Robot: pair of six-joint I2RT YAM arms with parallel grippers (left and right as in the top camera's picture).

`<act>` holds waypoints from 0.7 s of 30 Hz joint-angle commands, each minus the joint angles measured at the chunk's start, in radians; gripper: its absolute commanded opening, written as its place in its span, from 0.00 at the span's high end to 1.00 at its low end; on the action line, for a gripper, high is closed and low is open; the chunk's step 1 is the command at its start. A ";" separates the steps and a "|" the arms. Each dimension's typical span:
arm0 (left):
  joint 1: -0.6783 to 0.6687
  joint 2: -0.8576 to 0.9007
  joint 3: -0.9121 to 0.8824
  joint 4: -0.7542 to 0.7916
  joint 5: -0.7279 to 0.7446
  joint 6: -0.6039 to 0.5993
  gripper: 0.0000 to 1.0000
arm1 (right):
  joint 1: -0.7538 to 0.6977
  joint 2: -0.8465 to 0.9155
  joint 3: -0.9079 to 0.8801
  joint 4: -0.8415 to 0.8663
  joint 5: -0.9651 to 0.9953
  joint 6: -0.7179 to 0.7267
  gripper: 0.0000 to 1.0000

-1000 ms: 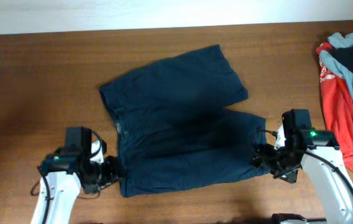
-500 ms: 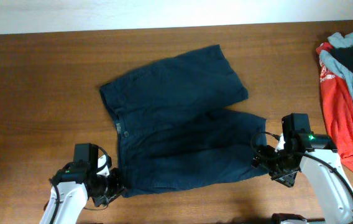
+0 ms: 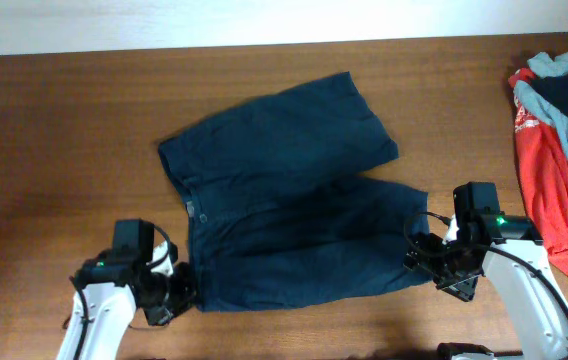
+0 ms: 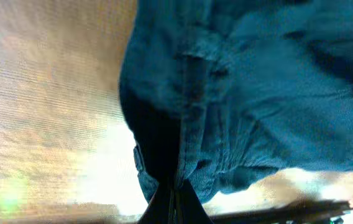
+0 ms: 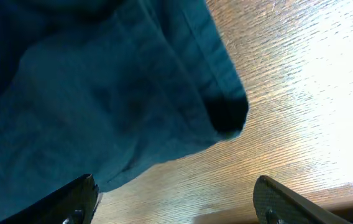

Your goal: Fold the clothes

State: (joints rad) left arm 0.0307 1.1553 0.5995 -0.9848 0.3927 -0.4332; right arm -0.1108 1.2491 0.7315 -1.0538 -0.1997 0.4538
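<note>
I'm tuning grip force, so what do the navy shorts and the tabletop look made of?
The navy shorts: woven cloth, likely cotton, matte; stitched seams and soft creases show. The table: wood or wood-look laminate, semi-glossy; streaky grain and glare show.

Bare bench [image 3: 54, 150] left of shorts [image 3: 284, 200] and along far edge: open passage. Right edge blocked by garment pile [image 3: 554, 150]. Strip between pile and shorts partly taken by right arm [image 3: 524, 290].

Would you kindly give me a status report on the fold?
Left end effector shut on navy shorts, waist corner. Right end effector open at leg hem. Garment pile aside, nothing in the way.
</note>
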 commanded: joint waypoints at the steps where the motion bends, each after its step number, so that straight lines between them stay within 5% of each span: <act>1: 0.005 -0.003 0.037 -0.006 -0.098 0.031 0.99 | -0.008 -0.001 -0.013 0.019 0.002 0.042 0.16; 5: 0.005 -0.003 0.037 -0.005 -0.117 0.031 0.99 | -0.008 0.016 -0.053 0.063 -0.030 0.065 0.37; 11: 0.005 -0.003 0.037 -0.003 -0.125 0.031 0.99 | -0.008 0.080 -0.125 0.126 -0.040 0.105 0.57; 15: 0.005 -0.003 0.037 -0.003 -0.128 0.031 1.00 | -0.008 0.082 -0.125 0.138 -0.035 0.105 0.60; 18: 0.005 -0.003 0.037 -0.003 -0.128 0.031 1.00 | -0.008 0.082 -0.129 0.108 -0.031 0.101 0.30; 21: 0.005 -0.003 0.037 -0.002 -0.129 0.031 0.99 | -0.008 0.082 -0.151 0.145 -0.010 0.102 0.16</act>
State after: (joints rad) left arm 0.0307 1.1553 0.6212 -0.9871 0.2790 -0.4187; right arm -0.1127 1.3289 0.6025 -0.9295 -0.2276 0.5507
